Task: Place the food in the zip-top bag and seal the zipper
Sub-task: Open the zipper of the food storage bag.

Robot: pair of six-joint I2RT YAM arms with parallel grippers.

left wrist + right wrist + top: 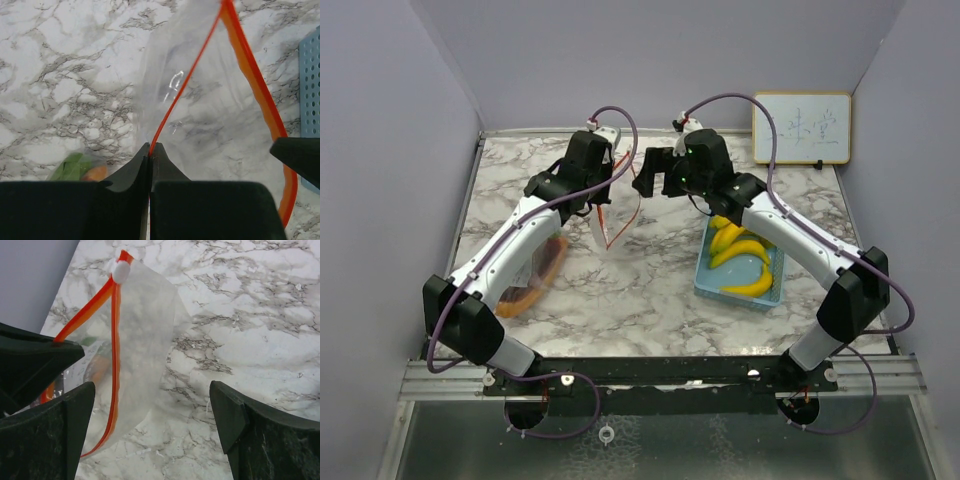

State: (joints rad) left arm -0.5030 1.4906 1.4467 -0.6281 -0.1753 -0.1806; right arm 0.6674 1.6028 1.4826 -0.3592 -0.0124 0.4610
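Observation:
The clear zip-top bag (610, 222) with an orange zipper hangs open from my left gripper (597, 200), which is shut on one zipper edge (167, 112). The bag's lower part lies left on the table, with a green item (550, 260) and an orange item (518, 298) in it. Both items show through the bag. A white slider (120, 271) sits at the zipper's far end. My right gripper (642, 176) is open and empty beside the bag's mouth (116, 340). Yellow bananas (740, 252) lie in the basket.
The light blue basket (712, 282) stands right of centre under my right arm, and its edge shows in the left wrist view (311, 75). A small whiteboard (801, 127) leans on the back wall. Grey walls close in the marble table (650, 290).

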